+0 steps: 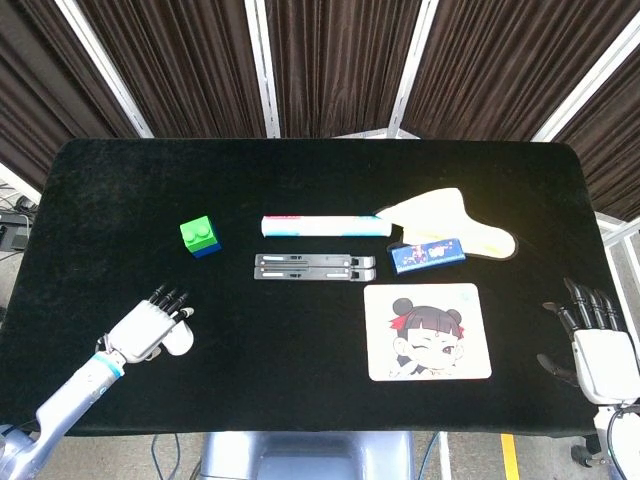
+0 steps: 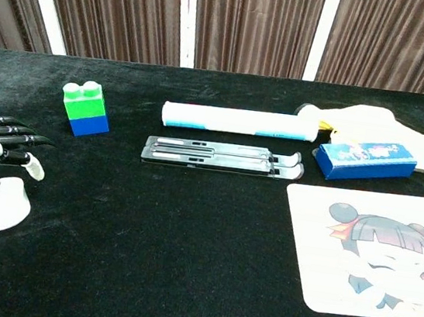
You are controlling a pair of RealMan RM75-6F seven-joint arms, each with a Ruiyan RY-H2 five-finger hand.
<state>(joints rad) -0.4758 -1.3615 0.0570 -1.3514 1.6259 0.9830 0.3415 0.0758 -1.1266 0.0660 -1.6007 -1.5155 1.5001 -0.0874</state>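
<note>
My left hand (image 1: 148,328) is low beside the white mouse (image 2: 1,203), fingers spread, gripping nothing; my right hand (image 1: 597,345) lies open too.

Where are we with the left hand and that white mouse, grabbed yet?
Not yet. Done: the left hand is low beside the white mouse, fingers extended around it. In hand: nothing; the mouse sits on the black table. Left: closing on it and lifting. The right hand is open at the table edge.
</note>
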